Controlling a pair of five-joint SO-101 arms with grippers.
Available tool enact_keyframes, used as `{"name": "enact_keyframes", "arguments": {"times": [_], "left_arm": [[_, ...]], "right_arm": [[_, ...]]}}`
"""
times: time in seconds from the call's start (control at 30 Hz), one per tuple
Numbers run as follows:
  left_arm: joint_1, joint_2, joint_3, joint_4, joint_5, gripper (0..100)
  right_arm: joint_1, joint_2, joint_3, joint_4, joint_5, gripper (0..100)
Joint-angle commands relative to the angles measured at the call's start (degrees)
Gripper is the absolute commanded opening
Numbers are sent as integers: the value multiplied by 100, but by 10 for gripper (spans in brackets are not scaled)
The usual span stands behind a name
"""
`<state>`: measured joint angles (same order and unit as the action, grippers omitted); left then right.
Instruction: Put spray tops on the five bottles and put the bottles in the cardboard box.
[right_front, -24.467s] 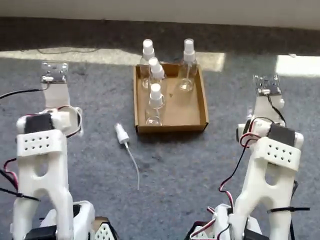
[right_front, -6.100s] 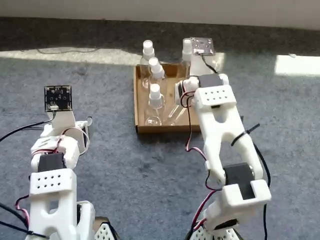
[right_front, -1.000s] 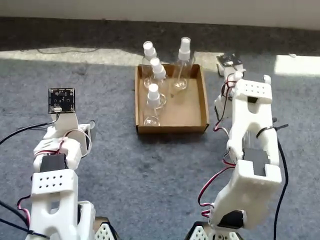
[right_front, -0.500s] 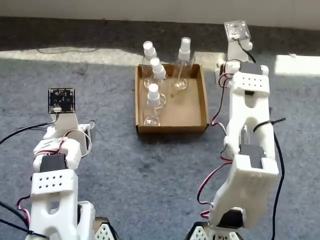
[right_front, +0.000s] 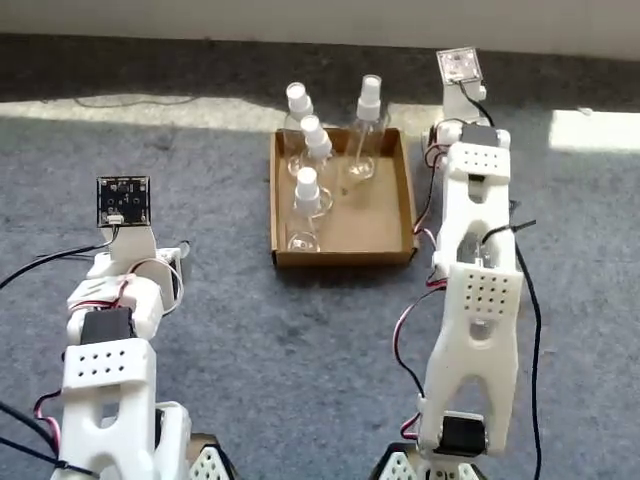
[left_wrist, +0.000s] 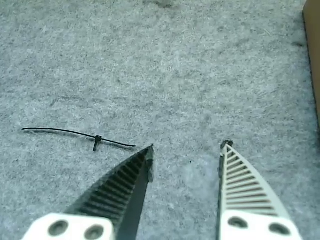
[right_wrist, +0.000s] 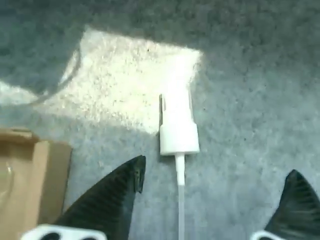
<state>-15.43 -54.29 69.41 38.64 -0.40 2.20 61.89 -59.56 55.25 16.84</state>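
Cardboard box (right_front: 409, 200), high view: four capped bottles (right_front: 313, 140) stand in its far and left parts, near-right floor free. The right arm (right_front: 475, 250) lies close along the box's right wall; a sideways swing could shove it.

Left wrist view: left gripper (left_wrist: 188, 146) jaws partly apart, empty, over carpet near a cable tie (left_wrist: 80, 134); open room around.

Right wrist view: right gripper (right_wrist: 217, 166) jaws wide, straddling a loose spray top (right_wrist: 178, 132) lying flat, box corner near. Closing may pinch its thin tube or roll it away.

Soft dim daylight over carpet (right_front: 330, 330); bright sun patches (right_front: 590, 130) at far side; spray top (right_wrist: 178, 131) half in glaring patch.
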Motion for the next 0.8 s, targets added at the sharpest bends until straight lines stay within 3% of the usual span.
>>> {"name": "enact_keyframes", "arguments": {"times": [0.0, 0.2, 0.4, 0.5, 0.77], "left_arm": [[119, -66, -13, -97, -35, 200], [119, -57, -13, -97, -35, 200], [119, -40, -13, -97, -35, 200], [119, -40, -13, -97, -35, 200], [119, -40, -13, -97, -35, 200]], "right_arm": [[-75, 673, -1455, -75, -70, 368], [-48, 2246, -3187, -57, -62, 334], [57, 2826, -4418, 84, -44, 83], [215, 2545, -4251, 743, -53, 20], [409, 884, -4233, 3081, -62, 17]]}}
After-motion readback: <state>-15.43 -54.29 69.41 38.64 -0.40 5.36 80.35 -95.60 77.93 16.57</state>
